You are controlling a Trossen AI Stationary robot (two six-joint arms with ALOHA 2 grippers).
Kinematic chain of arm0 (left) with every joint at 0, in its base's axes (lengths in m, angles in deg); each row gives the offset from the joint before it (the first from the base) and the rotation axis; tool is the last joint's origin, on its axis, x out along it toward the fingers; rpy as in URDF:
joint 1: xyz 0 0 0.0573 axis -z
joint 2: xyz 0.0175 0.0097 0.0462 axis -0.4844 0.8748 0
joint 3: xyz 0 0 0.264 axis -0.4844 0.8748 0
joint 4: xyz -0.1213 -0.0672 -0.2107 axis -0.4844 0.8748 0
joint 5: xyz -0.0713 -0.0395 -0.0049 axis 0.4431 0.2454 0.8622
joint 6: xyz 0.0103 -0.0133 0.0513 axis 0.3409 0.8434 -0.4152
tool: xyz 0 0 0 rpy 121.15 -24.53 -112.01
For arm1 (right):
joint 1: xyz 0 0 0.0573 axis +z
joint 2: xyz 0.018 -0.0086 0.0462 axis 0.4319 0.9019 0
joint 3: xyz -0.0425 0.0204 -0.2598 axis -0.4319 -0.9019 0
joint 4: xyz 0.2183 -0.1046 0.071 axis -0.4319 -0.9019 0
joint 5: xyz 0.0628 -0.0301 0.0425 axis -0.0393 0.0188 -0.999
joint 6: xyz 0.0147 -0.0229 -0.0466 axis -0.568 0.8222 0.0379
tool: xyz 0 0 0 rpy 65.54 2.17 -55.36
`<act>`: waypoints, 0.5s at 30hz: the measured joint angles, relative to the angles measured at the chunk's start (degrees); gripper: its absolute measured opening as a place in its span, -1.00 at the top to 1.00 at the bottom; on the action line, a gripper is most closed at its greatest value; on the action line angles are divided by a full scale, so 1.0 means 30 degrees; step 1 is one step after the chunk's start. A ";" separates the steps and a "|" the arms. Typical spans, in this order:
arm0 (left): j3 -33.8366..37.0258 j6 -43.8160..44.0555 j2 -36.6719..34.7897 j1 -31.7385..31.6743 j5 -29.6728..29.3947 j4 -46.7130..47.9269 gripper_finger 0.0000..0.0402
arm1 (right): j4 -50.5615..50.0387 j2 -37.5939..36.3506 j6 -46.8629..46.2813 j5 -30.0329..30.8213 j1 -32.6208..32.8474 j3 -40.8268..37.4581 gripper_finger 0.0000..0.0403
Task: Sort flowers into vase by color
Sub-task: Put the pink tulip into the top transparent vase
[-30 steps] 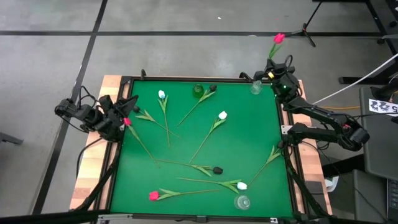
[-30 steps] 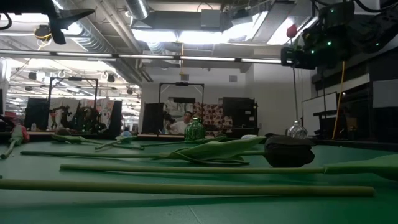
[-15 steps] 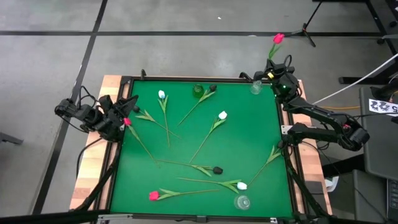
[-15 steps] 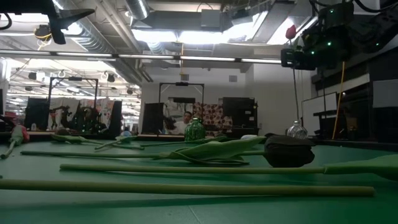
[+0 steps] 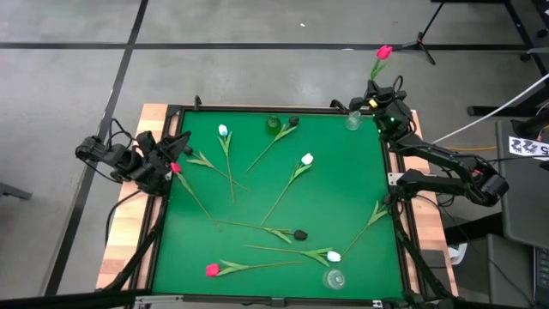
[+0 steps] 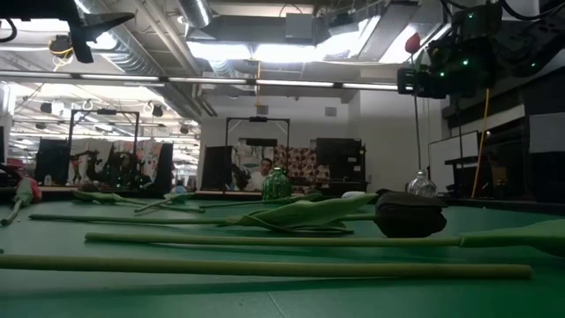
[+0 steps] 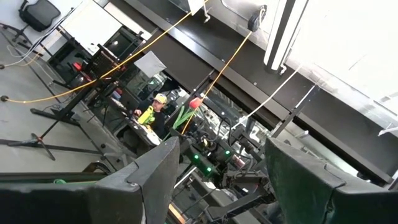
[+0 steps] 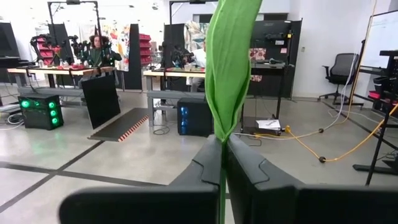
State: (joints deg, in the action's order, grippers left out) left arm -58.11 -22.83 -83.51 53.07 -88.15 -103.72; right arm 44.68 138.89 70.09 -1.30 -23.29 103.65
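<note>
Flowers lie scattered over the green table (image 5: 343, 189) in the high view, and one is off it in a grip. At the left of the frame the left gripper (image 5: 171, 153) sits at the mat's left edge, its fingers (image 7: 155, 177) spread wide and holding nothing; a red-pink tulip (image 5: 176, 168) lies with its head just beside those fingertips, its stem running down and right across the mat. Lower left, near the bottom edge, lies a second red-pink tulip (image 5: 212, 269). A white tulip (image 5: 223, 130) lies in the upper left part of the mat with its stem pointing down. At upper centre a green vase (image 5: 273, 126) stands near the top edge, with a black tulip (image 5: 293, 123) lying just beside it. Right of centre lies another white tulip (image 5: 307, 159); below it a black tulip (image 5: 300, 233), then a third white tulip (image 5: 334, 256) near a clear vase (image 5: 334, 278) at the bottom edge. A second clear vase (image 5: 353, 120) stands at the upper right of the mat. Just beside it, at the upper right corner, the right gripper (image 5: 375, 96) is clamped tight on the stem of a held red-pink tulip (image 5: 384, 52), whose head rises beyond the table's top edge over the floor. In the right wrist view the stem and leaf (image 8: 231, 62) stand upright, pinched between the closed fingers (image 8: 202, 168).
</note>
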 joint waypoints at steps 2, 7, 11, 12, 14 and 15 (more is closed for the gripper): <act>0.0000 -0.0005 0.0000 0.0000 0.0000 0.0000 -0.16 | -0.0084 -0.0007 0.0000 0.0004 -0.0006 0.0000 0.96; 0.0000 -0.0011 0.0000 0.0000 0.0000 0.0007 -0.16 | -0.0481 -0.0015 -0.0003 0.0000 -0.0007 0.0000 0.96; 0.0000 -0.0012 0.0000 0.0000 0.0000 0.0074 -0.16 | -0.0860 -0.0007 0.0000 0.0000 0.0000 0.0000 0.96; 0.0000 -0.0010 0.0000 0.0000 0.0000 0.0173 -0.16 | -0.0853 -0.0015 0.0000 0.0000 -0.0007 0.0000 0.96; 0.0000 0.0156 0.0000 0.0000 0.0000 0.0497 -0.16 | -0.0853 -0.0010 0.0000 0.0000 -0.0007 0.0000 0.96; 0.0007 0.0233 0.0000 0.0000 0.0000 0.0567 -0.16 | -0.0824 0.0033 0.0000 -0.0003 -0.0024 0.0000 0.96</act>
State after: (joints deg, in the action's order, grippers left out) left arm -58.09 -22.13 -83.51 53.07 -88.15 -102.02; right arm 42.21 138.99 70.09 -1.31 -23.37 103.65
